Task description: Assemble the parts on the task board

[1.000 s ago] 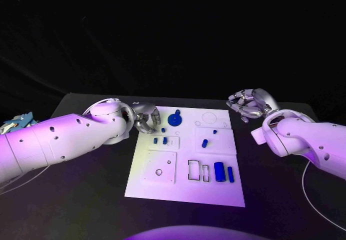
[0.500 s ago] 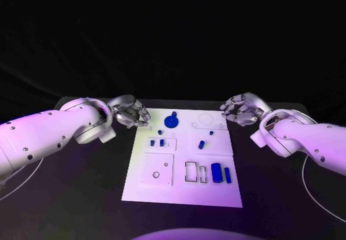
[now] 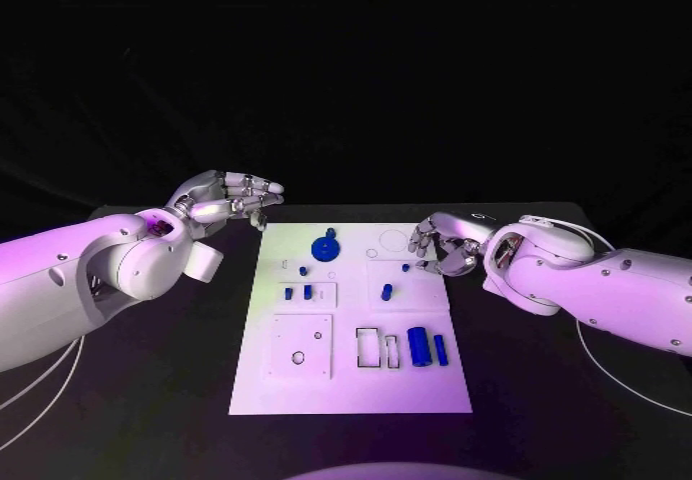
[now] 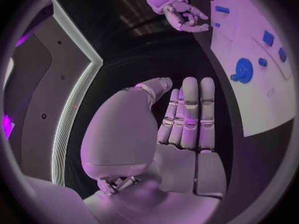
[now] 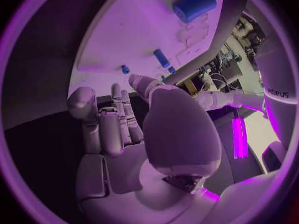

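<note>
The white task board (image 3: 346,385) lies lengthwise in the middle of the black table. A blue gear (image 3: 326,245) sits near its far end, with small blue pegs (image 3: 297,293) below it and one more peg (image 3: 385,291) in the middle. Two blue cylinders (image 3: 420,345) lie at its right side by empty rectangular slots. My left hand (image 3: 228,196) hovers off the board's far left corner, fingers stretched out, holding nothing. My right hand (image 3: 441,246) is at the board's right edge, fingers loosely bent, nothing in it. The left wrist view shows the left hand (image 4: 187,129), the gear (image 4: 243,69) and the right hand (image 4: 181,12).
Black table (image 3: 144,380) surrounds the board on both sides. My white arms come in from the left (image 3: 87,280) and the right (image 3: 606,285). The right wrist view has the right hand (image 5: 124,134), the board (image 5: 137,35) and a blue cylinder (image 5: 194,6).
My left hand has lifted away from the board's left edge to its far left corner. My right hand has come down from the far right to the board's right edge.
</note>
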`<action>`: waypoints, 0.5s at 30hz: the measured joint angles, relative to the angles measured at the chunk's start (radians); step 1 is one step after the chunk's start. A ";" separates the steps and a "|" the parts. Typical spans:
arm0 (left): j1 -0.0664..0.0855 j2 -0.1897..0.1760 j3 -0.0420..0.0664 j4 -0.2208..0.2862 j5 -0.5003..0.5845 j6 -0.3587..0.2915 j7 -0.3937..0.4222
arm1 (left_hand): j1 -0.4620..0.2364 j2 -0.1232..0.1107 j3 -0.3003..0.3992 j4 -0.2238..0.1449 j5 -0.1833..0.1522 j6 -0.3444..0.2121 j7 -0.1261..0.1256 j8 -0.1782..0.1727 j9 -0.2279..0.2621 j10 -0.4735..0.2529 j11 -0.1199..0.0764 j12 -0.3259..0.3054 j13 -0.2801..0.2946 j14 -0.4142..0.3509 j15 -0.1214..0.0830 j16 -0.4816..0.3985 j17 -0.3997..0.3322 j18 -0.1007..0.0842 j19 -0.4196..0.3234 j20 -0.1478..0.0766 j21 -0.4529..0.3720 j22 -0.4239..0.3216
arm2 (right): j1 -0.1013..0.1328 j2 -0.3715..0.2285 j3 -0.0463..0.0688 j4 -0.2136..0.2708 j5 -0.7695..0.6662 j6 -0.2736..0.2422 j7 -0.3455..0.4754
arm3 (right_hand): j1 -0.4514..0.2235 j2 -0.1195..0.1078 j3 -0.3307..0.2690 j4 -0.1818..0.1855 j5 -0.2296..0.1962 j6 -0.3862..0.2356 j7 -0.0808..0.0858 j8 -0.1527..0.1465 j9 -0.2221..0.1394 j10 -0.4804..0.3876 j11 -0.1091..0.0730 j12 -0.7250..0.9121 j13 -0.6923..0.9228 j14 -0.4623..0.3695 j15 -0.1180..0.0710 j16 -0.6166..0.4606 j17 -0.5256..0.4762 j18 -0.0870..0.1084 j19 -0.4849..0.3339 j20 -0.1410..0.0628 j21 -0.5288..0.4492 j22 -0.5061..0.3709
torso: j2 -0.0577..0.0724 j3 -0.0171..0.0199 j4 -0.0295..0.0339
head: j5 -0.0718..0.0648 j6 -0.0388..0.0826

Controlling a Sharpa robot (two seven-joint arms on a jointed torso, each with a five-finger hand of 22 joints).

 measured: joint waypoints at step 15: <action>-0.001 -0.003 0.000 0.024 0.134 -0.015 0.101 | -0.004 0.004 -0.005 -0.005 0.000 0.000 0.000 0.000 0.000 0.016 -0.006 0.018 0.005 -0.003 -0.003 -0.004 -0.006 0.000 -0.003 -0.004 -0.009 -0.004 | -0.002 0.039 0.000 0.019 -0.187 0.028 -0.086 | -0.001 -0.001 0.006 -0.015 0.000 0.004 0.004 -0.005 -0.003 -0.004 0.004 -0.014 -0.017 0.004 0.004 0.008 0.016 0.000 0.016 0.002 0.030 0.019 | 0.001 -0.0009 -0.0010 | -0.016 -0.001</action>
